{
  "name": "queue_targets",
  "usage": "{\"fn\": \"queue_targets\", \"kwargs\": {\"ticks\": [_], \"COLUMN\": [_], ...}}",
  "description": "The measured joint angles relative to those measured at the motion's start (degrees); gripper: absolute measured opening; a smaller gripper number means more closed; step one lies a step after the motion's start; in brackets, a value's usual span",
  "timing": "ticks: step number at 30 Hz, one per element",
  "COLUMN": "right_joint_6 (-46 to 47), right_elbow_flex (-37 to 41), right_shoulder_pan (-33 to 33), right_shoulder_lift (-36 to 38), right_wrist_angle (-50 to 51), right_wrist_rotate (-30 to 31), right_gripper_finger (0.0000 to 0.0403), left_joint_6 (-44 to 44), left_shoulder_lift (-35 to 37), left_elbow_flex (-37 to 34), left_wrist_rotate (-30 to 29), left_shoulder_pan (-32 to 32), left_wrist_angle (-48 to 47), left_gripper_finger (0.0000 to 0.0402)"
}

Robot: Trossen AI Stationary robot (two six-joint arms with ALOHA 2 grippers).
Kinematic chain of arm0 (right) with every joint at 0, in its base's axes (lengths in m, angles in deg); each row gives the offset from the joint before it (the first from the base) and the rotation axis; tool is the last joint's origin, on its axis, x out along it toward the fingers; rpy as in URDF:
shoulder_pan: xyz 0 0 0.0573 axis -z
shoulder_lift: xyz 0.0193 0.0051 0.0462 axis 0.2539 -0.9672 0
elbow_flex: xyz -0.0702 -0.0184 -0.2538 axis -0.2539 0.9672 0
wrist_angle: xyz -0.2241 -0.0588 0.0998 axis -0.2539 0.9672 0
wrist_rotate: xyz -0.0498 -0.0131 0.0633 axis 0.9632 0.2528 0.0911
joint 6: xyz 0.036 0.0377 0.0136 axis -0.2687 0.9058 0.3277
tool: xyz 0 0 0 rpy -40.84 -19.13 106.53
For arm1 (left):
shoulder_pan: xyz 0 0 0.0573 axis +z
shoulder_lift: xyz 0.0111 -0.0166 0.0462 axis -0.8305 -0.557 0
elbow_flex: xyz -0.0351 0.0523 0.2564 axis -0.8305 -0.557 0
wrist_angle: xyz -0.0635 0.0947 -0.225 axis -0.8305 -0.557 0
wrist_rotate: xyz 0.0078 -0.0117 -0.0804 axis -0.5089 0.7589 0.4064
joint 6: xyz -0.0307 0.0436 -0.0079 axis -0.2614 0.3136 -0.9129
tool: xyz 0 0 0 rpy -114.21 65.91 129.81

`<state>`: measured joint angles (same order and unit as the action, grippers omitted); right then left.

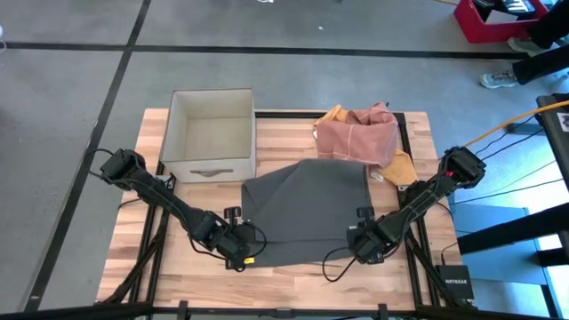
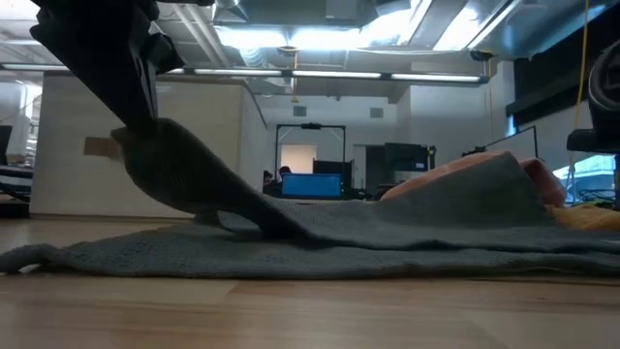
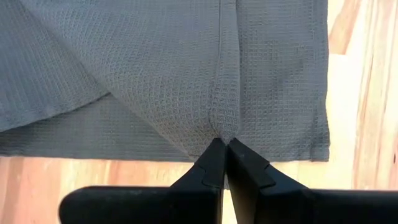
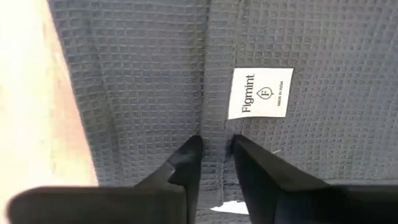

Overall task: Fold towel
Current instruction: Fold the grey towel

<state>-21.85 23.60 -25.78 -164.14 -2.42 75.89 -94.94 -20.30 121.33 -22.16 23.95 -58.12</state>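
Observation:
A grey waffle-weave towel lies spread in the middle of the wooden table; its far right corner leans on a pile of pink cloth. My left gripper is at the towel's near left edge, shut on it. In the low view it holds a raised peak of towel, while the rest lies on the table. My right gripper is at the near right edge, with its fingers closing on a ridge of towel beside the white Figmint label. My left gripper pinches a puckered ridge of the towel between its two fingertips, close to the hemmed near edge. The cloth gathers into folds that run away from the fingers. That part is lifted off the table. My right gripper has a narrow raised strip of the towel between its two fingers, just beside the label. The fingers lie along the strip. I cannot tell whether it will hold one layer or several.
An open cardboard box stands at the table's far left. A pile of pink and orange cloths lies at the far right, touching the towel. Bare wood runs along the near edge.

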Motion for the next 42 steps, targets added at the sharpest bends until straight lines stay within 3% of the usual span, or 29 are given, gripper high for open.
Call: {"fn": "queue_targets", "kwargs": {"ticks": [6, 13, 18, 22, 28, 33, 42], "right_joint_6": [-0.57, -0.28, 0.16, 2.77, 6.7, 7.68, 9.09], "right_elbow_flex": [-3.25, -8.87, -12.39, -13.8, -13.94, -15.29, -28.15], "right_shoulder_pan": [0.02, 0.0, -0.52, -0.42, -0.37, -0.31, 1.65], "right_shoulder_lift": [-0.02, 0.03, 3.07, 7.26, 12.81, 17.19, 20.81], "right_wrist_angle": [1.87, 10.89, 15.94, 18.21, 22.63, 25.34, 41.3], "right_wrist_rotate": [1.17, 2.91, 4.31, 6.73, 9.41, 13.08, 27.38], "right_gripper_finger": [0.001, 0.0005, 0.0005, 0.0005, 0.0003, 0.0002, 0.0002], "left_joint_6": [0.08, -0.56, -2.67, -3.91, -7.35, -4.05, 0.42], "left_shoulder_lift": [0.02, 1.16, 5.22, 8.09, 10.1, 12.25, 14.45], "left_elbow_flex": [0.02, 0.29, 5.32, 11.31, 20.34, 24.29, 26.69], "left_wrist_rotate": [0.0, 0.02, -1.13, -5.01, -15.5, -19.1, -20.17], "left_shoulder_pan": [0.0, -0.02, -0.46, -0.42, 0.2, 1.77, 5.99], "left_wrist_angle": [-0.03, -1.06, -7.02, -17.32, -36.72, -37.46, -39.36], "left_gripper_finger": [0.0005, 0.0005, 0.0005, 0.0002, 0.0002, 0.0003, 0.0003]}}
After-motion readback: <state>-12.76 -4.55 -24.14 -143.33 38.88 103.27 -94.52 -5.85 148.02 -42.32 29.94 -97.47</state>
